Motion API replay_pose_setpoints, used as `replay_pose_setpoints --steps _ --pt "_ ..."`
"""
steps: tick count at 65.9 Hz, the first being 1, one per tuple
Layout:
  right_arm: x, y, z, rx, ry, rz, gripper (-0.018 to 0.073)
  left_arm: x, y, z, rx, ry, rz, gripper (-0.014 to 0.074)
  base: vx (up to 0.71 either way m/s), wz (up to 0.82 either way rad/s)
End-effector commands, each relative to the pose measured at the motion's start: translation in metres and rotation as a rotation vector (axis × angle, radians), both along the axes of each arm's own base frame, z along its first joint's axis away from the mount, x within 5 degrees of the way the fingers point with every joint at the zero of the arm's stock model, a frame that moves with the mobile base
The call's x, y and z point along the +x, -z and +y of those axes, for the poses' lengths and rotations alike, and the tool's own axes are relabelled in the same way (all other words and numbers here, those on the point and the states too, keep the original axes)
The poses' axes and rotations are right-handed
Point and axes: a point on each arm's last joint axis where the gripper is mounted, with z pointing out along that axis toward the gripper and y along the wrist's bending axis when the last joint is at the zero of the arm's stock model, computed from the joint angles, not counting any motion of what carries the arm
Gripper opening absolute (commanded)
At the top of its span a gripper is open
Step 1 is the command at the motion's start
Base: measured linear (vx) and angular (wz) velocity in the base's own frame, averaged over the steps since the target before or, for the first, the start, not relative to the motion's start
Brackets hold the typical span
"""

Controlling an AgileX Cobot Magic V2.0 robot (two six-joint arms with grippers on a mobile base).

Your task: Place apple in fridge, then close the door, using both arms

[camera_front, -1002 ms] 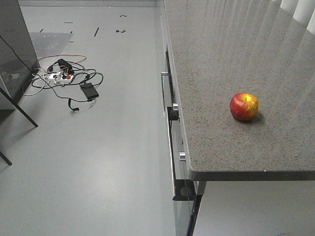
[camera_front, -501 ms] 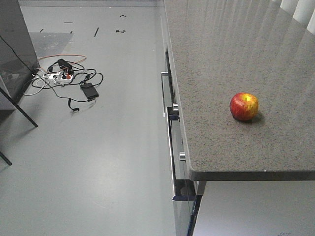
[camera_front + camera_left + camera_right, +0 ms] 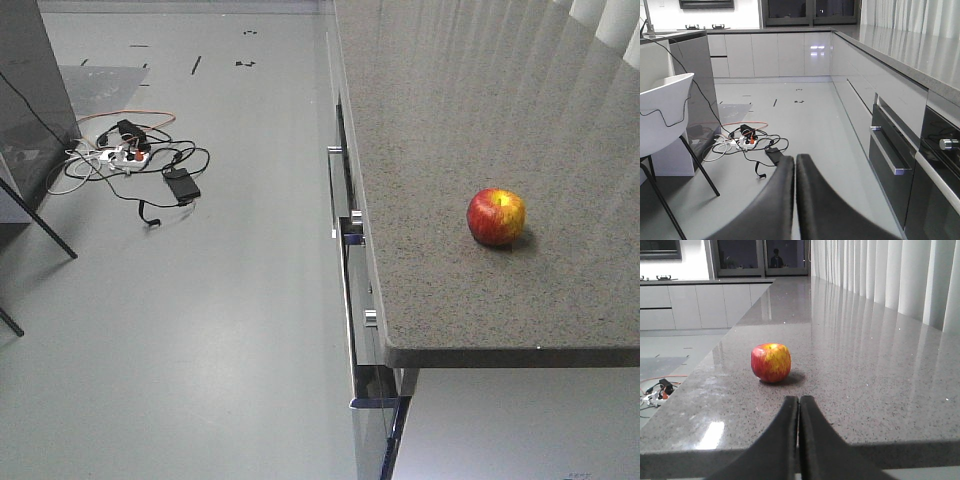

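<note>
**Q:** What does the front-facing view show?

**A:** A red apple point(image 3: 496, 216) with a yellow patch sits upright on a speckled grey countertop point(image 3: 450, 100). It is toward the near end of the counter and well in from its left edge. To the left of the counter is a pale grey floor point(image 3: 230, 300). At the far left of the floor lies a tangle of cables point(image 3: 135, 160) around a white power strip point(image 3: 120, 155).

**Q:** And the left wrist camera?

**A:** The left gripper point(image 3: 795, 160) fills the bottom centre of the picture. Its two dark fingers are pressed flat together with nothing between them. It hangs above the floor, pointing down a kitchen aisle. The cables point(image 3: 747, 142) lie on the floor ahead, a little to the left of the fingertips. A white chair point(image 3: 665, 110) on thin black legs stands at the left. A dark oven point(image 3: 895, 165) front with a bar handle runs along the right, under the countertop point(image 3: 920, 65).

**Q:** And the right wrist camera?

**A:** The right gripper point(image 3: 799, 402) is closed too. Its fingers touch along their length and hold nothing. It sits low at the near edge of the countertop point(image 3: 865, 390). The apple point(image 3: 771, 362) rests on the counter beyond the fingertips, slightly to their left and clear of them. A small shadow falls to its right. White curtains point(image 3: 900, 275) hang along the far right side of the counter.
</note>
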Motion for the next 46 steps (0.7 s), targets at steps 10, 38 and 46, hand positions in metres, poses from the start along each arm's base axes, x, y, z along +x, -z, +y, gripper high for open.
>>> replay_pose_setpoints --steps 10,38,46 --pt "-0.003 -0.019 -0.004 0.435 -0.01 -0.254 -0.0003 -0.001 -0.013 -0.003 0.002 0.031 -0.095 -0.0006 0.0 0.0" --pt "-0.011 -0.082 0.004 0.301 -0.054 -0.093 0.0035 -0.001 -0.013 -0.003 0.002 0.031 -0.095 -0.0006 0.0 0.0" --pt "-0.013 -0.13 0.006 0.132 -0.067 -0.033 0.0155 -0.001 -0.013 -0.003 0.002 0.031 -0.095 -0.0006 0.0 0.0"
